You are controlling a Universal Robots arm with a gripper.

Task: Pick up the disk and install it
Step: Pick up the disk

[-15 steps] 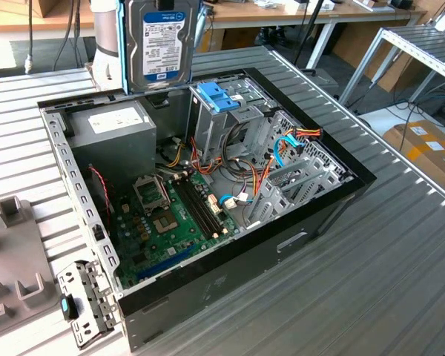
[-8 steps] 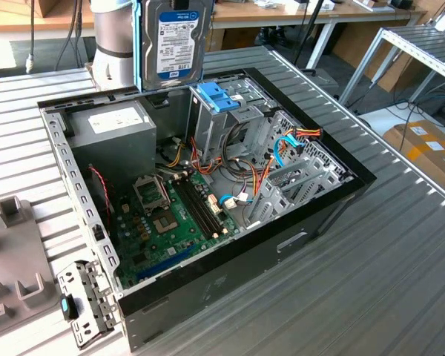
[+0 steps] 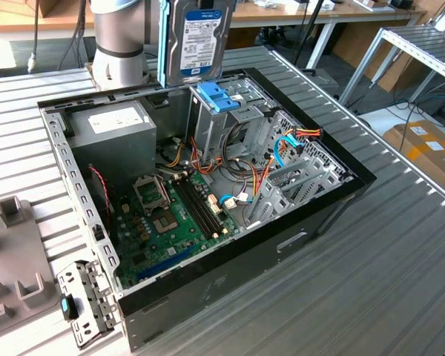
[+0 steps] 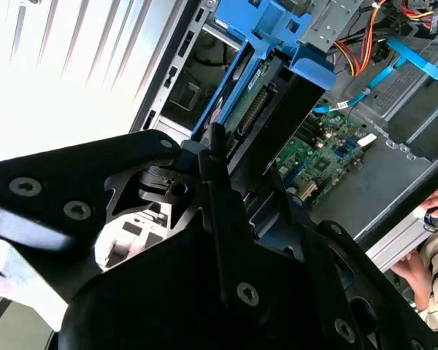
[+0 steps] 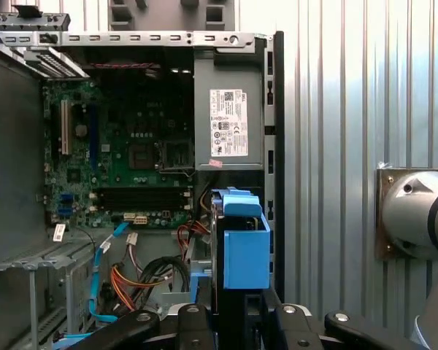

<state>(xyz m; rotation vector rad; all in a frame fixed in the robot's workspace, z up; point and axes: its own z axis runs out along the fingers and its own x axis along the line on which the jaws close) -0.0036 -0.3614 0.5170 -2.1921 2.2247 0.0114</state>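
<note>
Disk (image 3: 202,37): label in exterior view; tool (image 5: 241,302) clamps edge.

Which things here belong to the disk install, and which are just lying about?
Job: disk, held upright in the gripper; open computer case; blue latch inside it.
Lying about: loose metal bracket; grey blocks; cardboard box.

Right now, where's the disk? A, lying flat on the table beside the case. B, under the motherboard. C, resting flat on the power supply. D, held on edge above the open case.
D: in the exterior view the disk stands on edge in the air over the case, and in the first wrist view the gripper is clamped on it.
</note>
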